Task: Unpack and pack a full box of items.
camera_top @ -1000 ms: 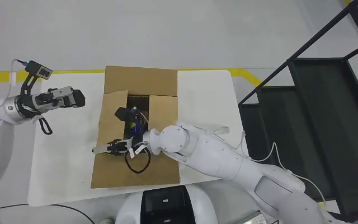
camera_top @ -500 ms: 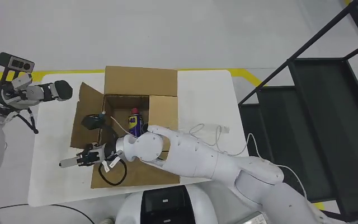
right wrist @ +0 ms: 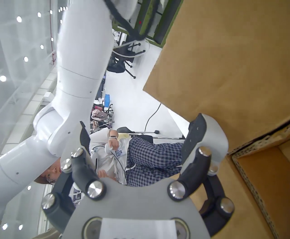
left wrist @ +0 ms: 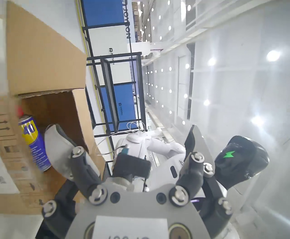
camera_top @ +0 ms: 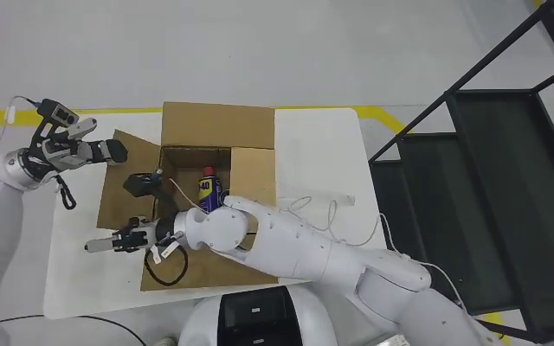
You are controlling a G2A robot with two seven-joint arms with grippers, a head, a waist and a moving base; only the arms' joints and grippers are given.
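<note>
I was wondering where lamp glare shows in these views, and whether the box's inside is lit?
Left wrist view: ceiling lamps flare into hazy blobs, yet the spray can in the cardboard box reads plainly. Right wrist view: small lamps glint, with mild haze. Top view: even light on the table, no glare; the box's inside is shaded.

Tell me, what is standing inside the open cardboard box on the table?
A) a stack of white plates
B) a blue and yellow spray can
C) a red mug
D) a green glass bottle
B: the top view shows a blue and yellow spray can with a red cap standing inside the cardboard box.
</note>
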